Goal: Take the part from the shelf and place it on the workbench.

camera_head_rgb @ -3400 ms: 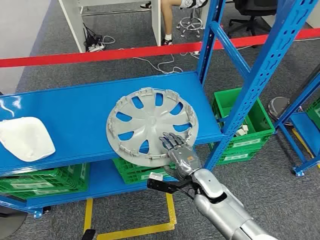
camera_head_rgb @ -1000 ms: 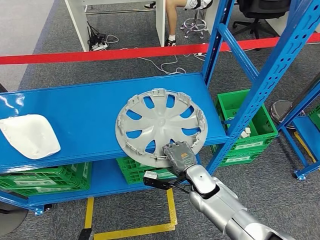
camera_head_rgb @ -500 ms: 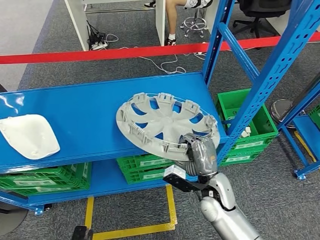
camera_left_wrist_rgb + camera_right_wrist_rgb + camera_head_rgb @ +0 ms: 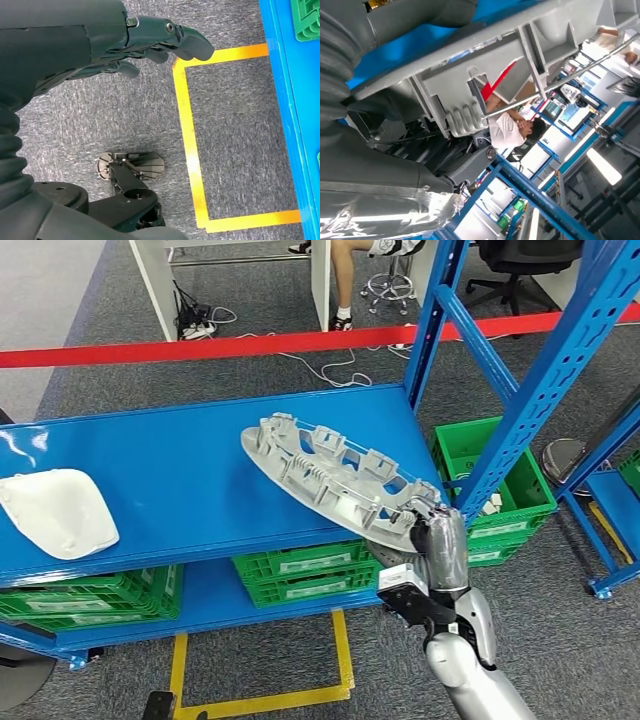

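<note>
1. Blue shelf (image 4: 173,480) w/ white part (image 4: 56,512) at its left end; green crates (image 4: 302,575) on lower tier + one (image 4: 490,520) on floor past blue upright (image 4: 430,320); red tape (image 4: 226,345) behind.
2. One grey wheel cover (image 4: 332,480), tilted steeply, near edge raised off shelf at front right corner.
3. Right hand (image 4: 438,545) under cover's near rim, fingers clamped on it, arm up from below.
4. Left hand (image 4: 151,40) hangs over carpet w/ yellow floor tape (image 4: 188,150), fingers loosely apart, holding nothing.
</note>
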Controlling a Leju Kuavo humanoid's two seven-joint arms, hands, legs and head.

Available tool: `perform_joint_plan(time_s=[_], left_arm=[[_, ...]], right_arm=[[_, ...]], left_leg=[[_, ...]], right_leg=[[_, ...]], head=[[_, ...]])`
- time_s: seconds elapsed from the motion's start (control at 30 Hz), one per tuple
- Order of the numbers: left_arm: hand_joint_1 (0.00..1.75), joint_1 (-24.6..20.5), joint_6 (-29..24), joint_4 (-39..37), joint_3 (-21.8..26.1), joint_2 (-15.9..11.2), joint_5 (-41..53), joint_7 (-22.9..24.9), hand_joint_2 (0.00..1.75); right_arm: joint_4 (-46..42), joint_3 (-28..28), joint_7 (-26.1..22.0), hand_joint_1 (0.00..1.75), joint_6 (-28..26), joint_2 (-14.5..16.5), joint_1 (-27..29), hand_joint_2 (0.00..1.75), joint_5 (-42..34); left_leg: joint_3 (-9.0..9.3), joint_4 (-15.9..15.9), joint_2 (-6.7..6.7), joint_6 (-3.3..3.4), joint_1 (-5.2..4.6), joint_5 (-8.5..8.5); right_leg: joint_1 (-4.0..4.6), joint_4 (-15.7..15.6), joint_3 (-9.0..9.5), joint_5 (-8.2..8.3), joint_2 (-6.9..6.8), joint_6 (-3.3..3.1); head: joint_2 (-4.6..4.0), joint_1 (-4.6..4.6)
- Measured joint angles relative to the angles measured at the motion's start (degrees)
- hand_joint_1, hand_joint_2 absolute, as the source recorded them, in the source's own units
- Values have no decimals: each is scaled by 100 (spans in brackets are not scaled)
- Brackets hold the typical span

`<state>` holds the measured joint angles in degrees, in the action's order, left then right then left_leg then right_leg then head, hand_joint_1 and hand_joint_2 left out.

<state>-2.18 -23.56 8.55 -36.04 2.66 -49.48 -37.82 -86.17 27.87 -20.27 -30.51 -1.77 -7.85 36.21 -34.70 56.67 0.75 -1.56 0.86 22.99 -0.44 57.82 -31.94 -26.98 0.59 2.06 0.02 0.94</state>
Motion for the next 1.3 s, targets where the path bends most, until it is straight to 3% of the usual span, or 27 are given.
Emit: perform_joint_plan(time_s=[0.43,0.8,1.03,1.3], left_arm=[[0,1,285,0,-73,22,-97,-9,175],[0,-3,-8,0,-57,27,-264,-202,175],[0,-4,13,0,-7,27,-344,-178,175],[0,-5,19,0,4,29,-388,-122,175]], right_arm=[[-424,-188,-312,175,274,0,99,175,-571],[-703,-259,-530,175,565,0,135,175,-1372],[-1187,-352,-818,175,1358,0,195,175,-2608],[-1554,-383,-808,175,1921,0,219,175,-3256]], left_leg=[[-2,0,0,0,0,0],[-3,0,0,0,0,0],[-4,0,0,0,0,0],[-4,0,0,0,0,0]], right_leg=[[0,0,-1,0,-1,0],[0,0,-2,0,0,0],[0,0,-3,0,-1,0],[0,0,-3,0,-1,0]], head=[[0,0],[0,-1],[0,0],[0,0]])
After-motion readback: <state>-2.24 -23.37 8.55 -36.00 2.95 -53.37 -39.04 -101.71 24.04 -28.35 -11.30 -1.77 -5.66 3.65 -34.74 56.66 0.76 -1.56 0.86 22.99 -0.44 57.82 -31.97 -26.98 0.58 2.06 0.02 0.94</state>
